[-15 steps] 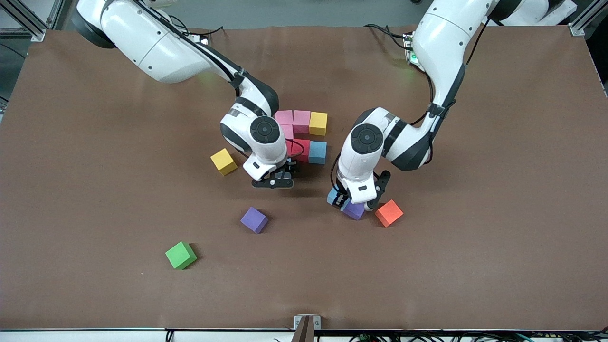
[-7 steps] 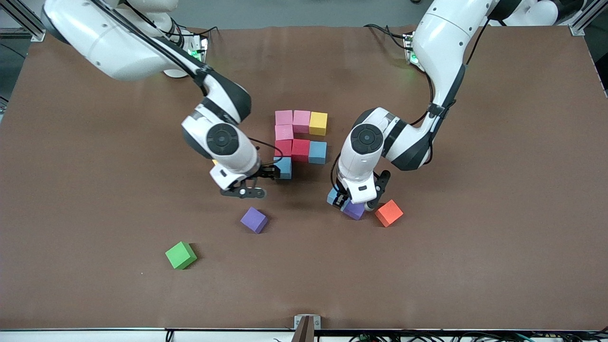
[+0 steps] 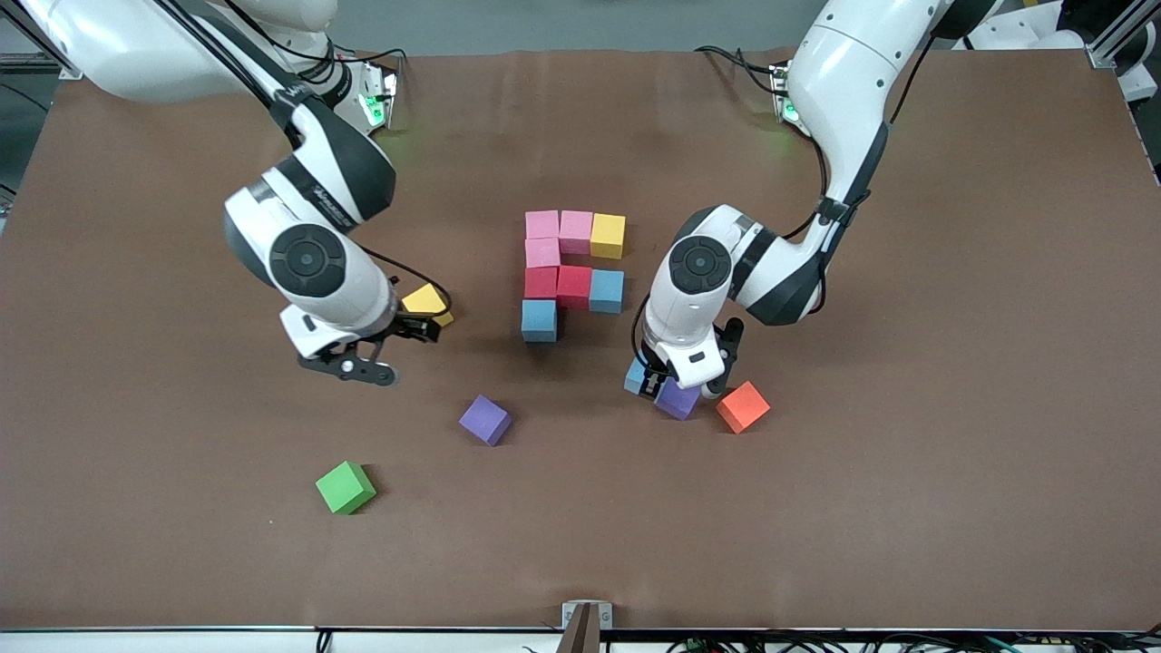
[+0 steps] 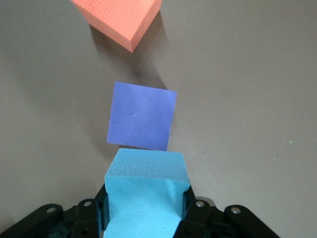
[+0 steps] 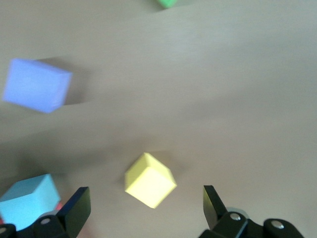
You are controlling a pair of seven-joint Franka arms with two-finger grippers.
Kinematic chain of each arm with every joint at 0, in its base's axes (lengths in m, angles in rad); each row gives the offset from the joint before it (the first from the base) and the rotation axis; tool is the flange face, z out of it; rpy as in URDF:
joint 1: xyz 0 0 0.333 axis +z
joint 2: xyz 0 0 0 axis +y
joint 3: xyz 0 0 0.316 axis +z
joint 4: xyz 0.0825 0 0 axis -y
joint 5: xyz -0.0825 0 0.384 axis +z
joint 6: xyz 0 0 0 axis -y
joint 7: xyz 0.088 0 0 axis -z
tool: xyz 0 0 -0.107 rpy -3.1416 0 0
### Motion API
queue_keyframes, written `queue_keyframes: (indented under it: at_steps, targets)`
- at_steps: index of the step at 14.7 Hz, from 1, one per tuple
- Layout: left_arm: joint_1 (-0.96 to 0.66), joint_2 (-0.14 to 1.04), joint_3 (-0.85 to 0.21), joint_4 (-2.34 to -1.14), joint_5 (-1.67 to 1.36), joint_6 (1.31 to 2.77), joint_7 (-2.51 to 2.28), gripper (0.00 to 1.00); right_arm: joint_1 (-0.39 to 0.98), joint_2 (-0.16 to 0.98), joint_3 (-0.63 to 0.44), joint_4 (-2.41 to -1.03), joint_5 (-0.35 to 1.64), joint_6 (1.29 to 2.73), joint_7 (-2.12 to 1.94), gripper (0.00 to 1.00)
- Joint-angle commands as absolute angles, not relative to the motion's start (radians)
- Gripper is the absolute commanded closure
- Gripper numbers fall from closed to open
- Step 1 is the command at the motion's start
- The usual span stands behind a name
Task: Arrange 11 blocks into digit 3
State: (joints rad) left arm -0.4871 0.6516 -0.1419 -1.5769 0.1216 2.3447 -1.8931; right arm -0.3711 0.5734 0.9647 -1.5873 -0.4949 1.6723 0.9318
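The half-built digit 3 (image 3: 571,272) sits mid-tabletop (image 3: 907,508) and serves as the landmark: eight cubes placed, the lowest a light blue cube (image 3: 539,320) at its corner nearest the front camera. The main risk, as I judge it, lies with the left end effector (image 3: 660,385), which is closed on a light blue block (image 4: 146,196) nearer the front camera than the digit, toward the left arm's end; a purple cube (image 4: 142,122) lies directly under or just beside that load, with the orange cube (image 3: 743,406) close by, so a shallow lift or sideways drag could knock either one. The foam looks squeezed between the fingers, and it could twist or spring on release and land crooked against the placed rows. The right end effector (image 3: 385,349) is wide open and empty, hanging by the loose yellow cube (image 5: 150,179) toward the right arm's end from the digit; a careless descent could nudge it askew. A second purple cube (image 3: 485,419) and the green cube (image 3: 345,487) lie nearer the camera than the digit
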Motion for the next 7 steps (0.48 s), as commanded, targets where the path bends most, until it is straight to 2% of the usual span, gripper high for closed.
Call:
queue_keyframes:
  at_steps: [1, 7]
  targets:
    - [-0.488, 0.638, -0.143, -1.577, 0.104, 2.329, -1.946, 0.71, -0.413, 0.560, 0.977, -1.548, -0.511, 1.580, 0.931, 0.00]
    - [-0.488, 0.647, -0.144, -1.575, 0.089, 2.330, -2.000, 0.72, -0.451, 0.560, 0.980, -1.534, -0.508, 1.563, 0.922, 0.00]
